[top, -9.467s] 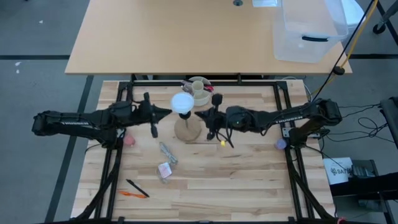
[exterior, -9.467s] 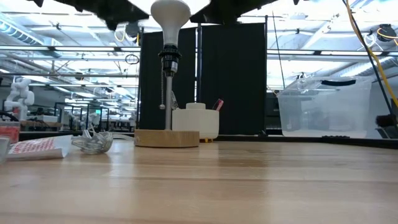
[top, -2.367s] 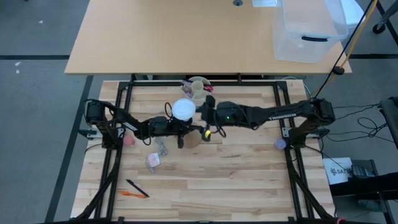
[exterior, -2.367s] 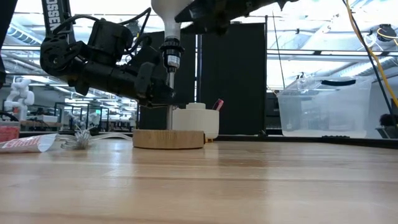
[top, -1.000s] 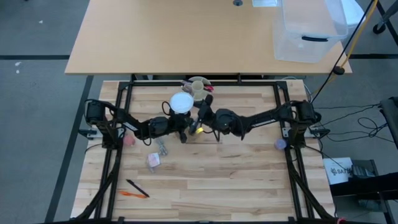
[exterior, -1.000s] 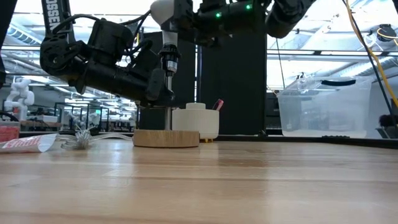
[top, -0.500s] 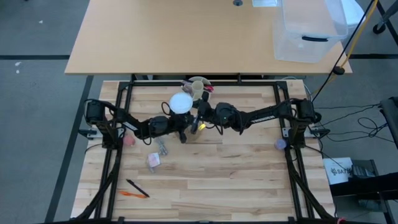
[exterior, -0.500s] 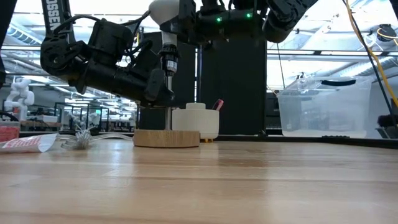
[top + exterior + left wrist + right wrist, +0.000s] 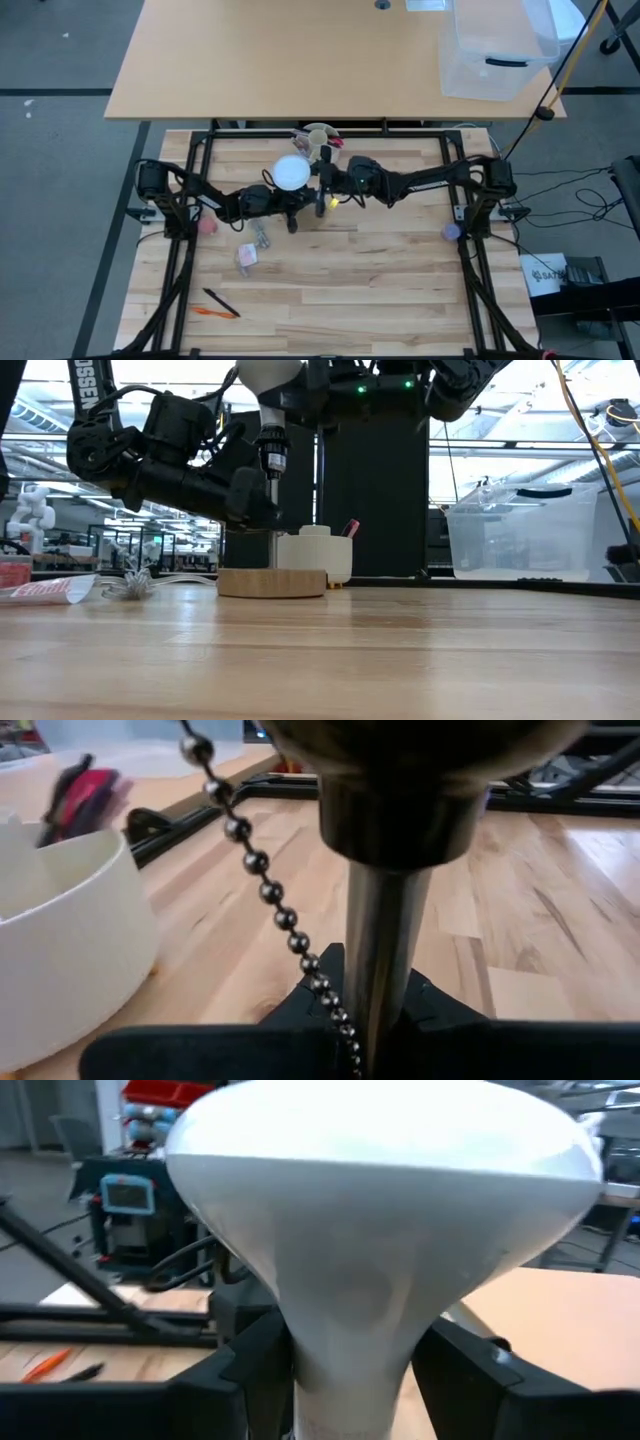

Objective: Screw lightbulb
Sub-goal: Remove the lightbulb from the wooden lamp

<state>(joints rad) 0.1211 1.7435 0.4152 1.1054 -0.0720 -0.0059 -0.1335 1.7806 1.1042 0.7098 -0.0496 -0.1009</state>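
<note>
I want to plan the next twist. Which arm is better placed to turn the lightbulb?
The right: its gripper is shut on the lightbulb neck. The left gripper clamps the lamp stem below.

We are looking at grey floor [image 9: 60, 150] surrounding a tan desk [image 9: 280, 60] holding a clear plastic bin [image 9: 497, 50], with black partition panels [image 9: 375, 500] standing behind.

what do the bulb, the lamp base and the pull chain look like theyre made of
Lightbulb: frosted white glass or plastic, matte and even; which one, the look leaves open.
Lamp base: pale wood, apparently unvarnished, faint grain on a round disc.
Pull chain: metal beads, dark and shiny.
</note>
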